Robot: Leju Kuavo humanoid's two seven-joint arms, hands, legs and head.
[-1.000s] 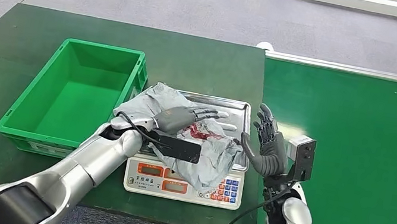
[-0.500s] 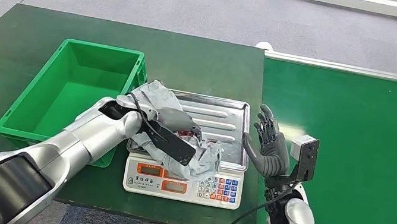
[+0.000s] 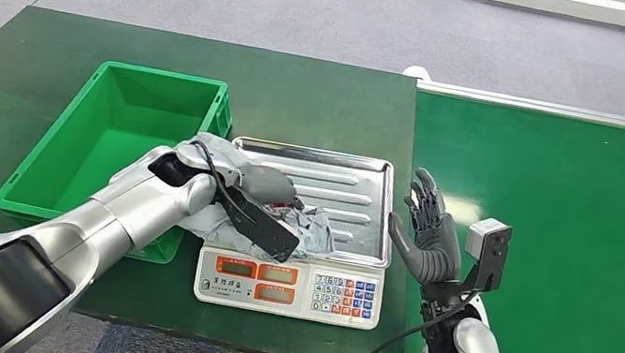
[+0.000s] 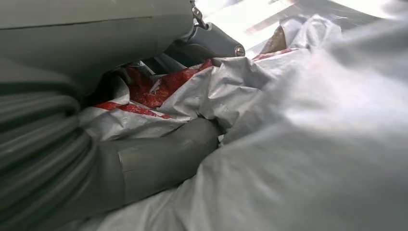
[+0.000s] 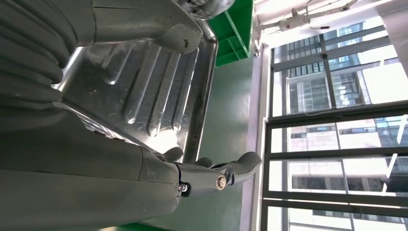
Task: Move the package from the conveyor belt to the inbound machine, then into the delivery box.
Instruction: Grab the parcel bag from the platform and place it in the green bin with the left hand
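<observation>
Green desk (image 3: pixel 320 102) carries the scale's tray (image 3: pixel 357 169), where my left hand (image 3: pixel 269 187) grips the grey package (image 3: pixel 305 228); weighing looks done, the green box (image 3: pixel 120 141) awaits. My right hand (image 3: pixel 427 237) hovers, fingers spread, empty.

Crumpled grey plastic package (image 3: pixel 305 228) and left hand (image 3: pixel 269 187) are crowding the near-left part of the ribbed steel weighing tray (image 3: pixel 355 183); its far-right part is lying bare. Open right hand (image 3: pixel 430 238) is standing just beside the tray's right rim. Green plastic crate (image 3: pixel 119 146) is sitting open-topped just beside the tray's left.
</observation>
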